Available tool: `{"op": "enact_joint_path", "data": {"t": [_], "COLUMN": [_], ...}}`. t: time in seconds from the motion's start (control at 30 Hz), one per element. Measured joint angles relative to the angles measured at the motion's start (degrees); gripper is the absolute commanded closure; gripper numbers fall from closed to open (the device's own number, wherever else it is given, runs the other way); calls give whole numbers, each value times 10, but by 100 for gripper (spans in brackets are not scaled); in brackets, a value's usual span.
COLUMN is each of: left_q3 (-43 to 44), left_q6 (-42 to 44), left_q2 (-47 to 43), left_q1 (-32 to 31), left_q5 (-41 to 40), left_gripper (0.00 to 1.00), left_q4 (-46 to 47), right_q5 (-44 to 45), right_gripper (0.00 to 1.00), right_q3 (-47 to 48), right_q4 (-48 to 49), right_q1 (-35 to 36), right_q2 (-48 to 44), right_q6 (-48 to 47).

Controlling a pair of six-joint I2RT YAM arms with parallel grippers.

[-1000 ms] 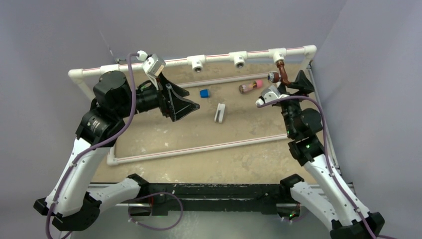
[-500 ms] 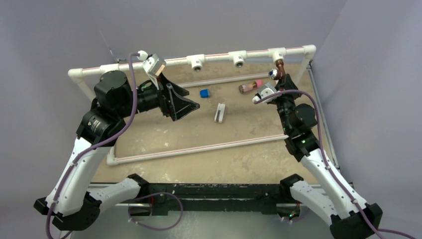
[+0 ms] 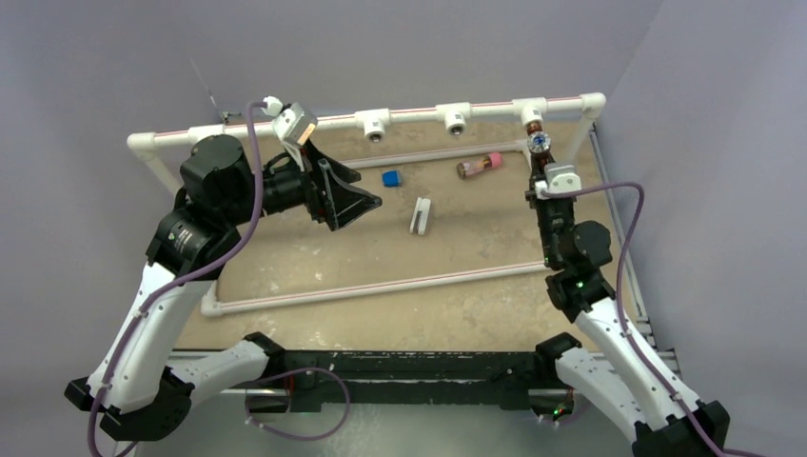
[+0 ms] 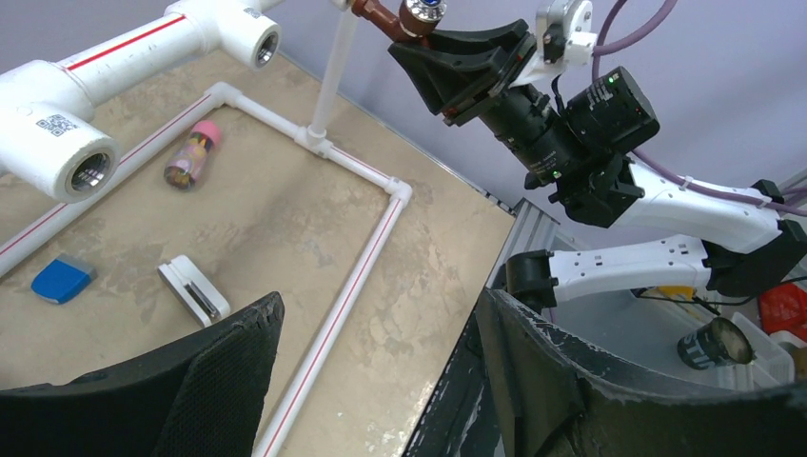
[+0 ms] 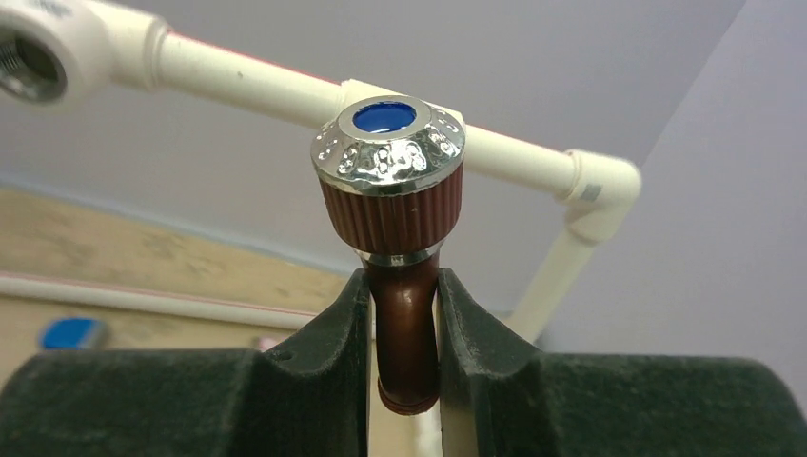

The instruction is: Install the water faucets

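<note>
The dark reddish-brown water faucet (image 3: 536, 143) hangs from the rightmost white tee (image 3: 529, 107) on the back pipe. Its silver knob with a blue centre (image 5: 390, 143) points toward the right wrist camera. My right gripper (image 3: 541, 164) is shut on the faucet's bent spout (image 5: 404, 314), one finger pad on each side. In the left wrist view the same faucet (image 4: 381, 13) shows at the top edge. My left gripper (image 3: 354, 202) hovers over the left half of the board, wide open with nothing between its fingers (image 4: 238, 371).
A white pipe frame (image 3: 362, 286) borders the tan board. Two open tees (image 3: 376, 119) (image 3: 455, 114) face forward on the back pipe. On the board lie a brownish cylinder with a pink cap (image 3: 479, 164), a small blue block (image 3: 390, 177) and a white clip (image 3: 420, 215).
My right gripper shut on the faucet's spout and turned it so the knob swung from the left to face forward. The left arm stayed still.
</note>
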Motion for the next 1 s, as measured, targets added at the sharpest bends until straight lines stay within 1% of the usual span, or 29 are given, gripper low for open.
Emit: {"op": "enact_joint_path", "data": {"t": [0.13, 0.4, 0.57, 0.7, 0.83, 1.0], "left_q3": [0, -3, -6, -7, -7, -7], "left_q6": [0, 0, 0, 0, 0, -1], "left_q2": [0, 0, 0, 0, 1, 9], "left_q1": [0, 0, 0, 0, 0, 0], "left_q5": [0, -1, -2, -2, -2, 2], "left_gripper": [26, 26, 26, 26, 26, 26], "left_q4": [0, 0, 0, 0, 0, 0], "right_q5": [17, 47, 62, 61, 61, 54], "right_gripper": [100, 100, 100, 100, 100, 100], "right_q3": [-10, -21, -27, -42, -53, -74], "right_q4": [29, 57, 62, 68, 69, 87], "right_q1": [-3, -3, -4, -4, -6, -6], "right_q2": [-2, 14, 25, 26, 24, 22], "right_q6": [168, 575, 783, 935, 1066, 1189]}}
